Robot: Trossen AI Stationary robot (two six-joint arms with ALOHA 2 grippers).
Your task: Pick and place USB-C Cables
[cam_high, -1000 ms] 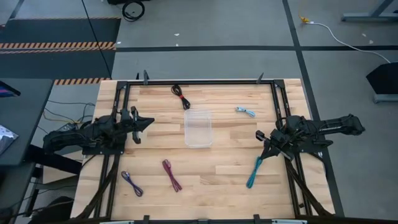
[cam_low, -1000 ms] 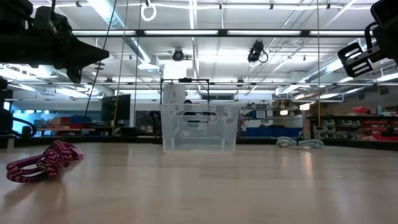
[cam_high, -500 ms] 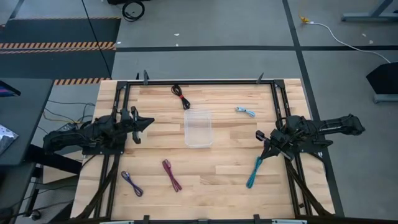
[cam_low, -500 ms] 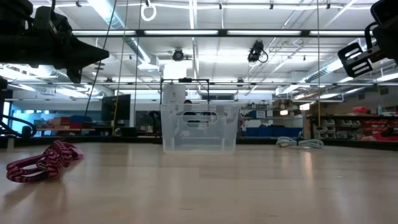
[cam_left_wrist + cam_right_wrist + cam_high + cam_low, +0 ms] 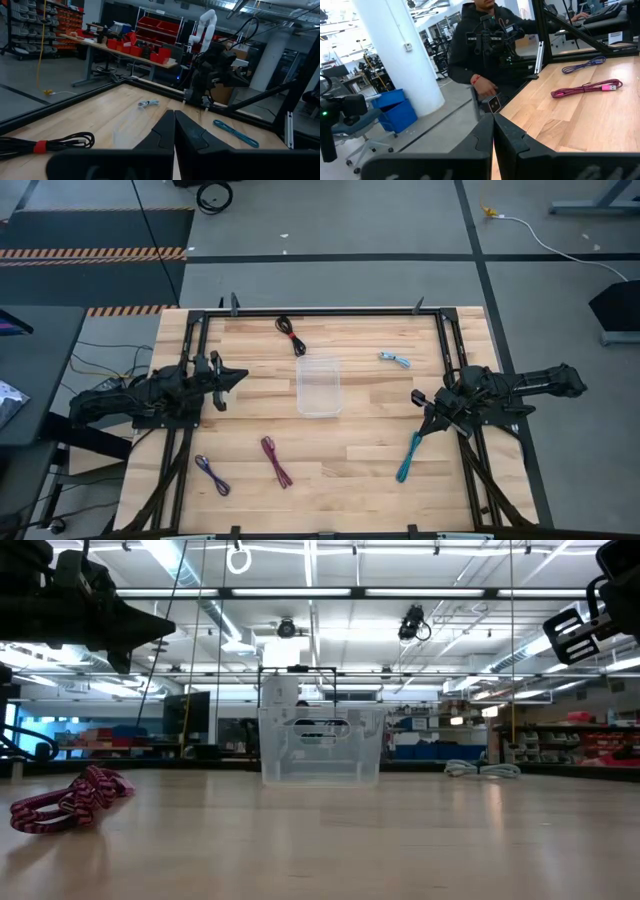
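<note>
Currently catalogued on the wooden surface (image 5: 360, 455):

Left hand (image 5: 238, 376): fingers pressed together, nothing held, hovering over the surface's left side. Right hand (image 5: 417, 398): fingers likewise closed together, empty, raised over the right side, pointing toward the near edge and a bit left.

Clear plastic container (image 5: 319, 386): between the two hands, nearer the left one.

Black-with-red cable (image 5: 291, 334): beyond the container toward the far edge, ahead and to one side of the left hand; shows close by in the left wrist view (image 5: 45, 145).

Light blue cable (image 5: 395, 360): just beyond the right hand toward the far edge, not touching it.

Teal cable (image 5: 409, 456): just beside the right hand on its near-edge side, lying stretched out.

Maroon cable (image 5: 276, 461): toward the near edge, between the hands, nearer the left; well apart from both.

Purple-blue cable (image 5: 212, 474): left of the maroon cable, toward the near edge from the left hand.

Person (image 5: 485, 45): in dark clothing, seen beyond the surface's edge in the right wrist view.
</note>
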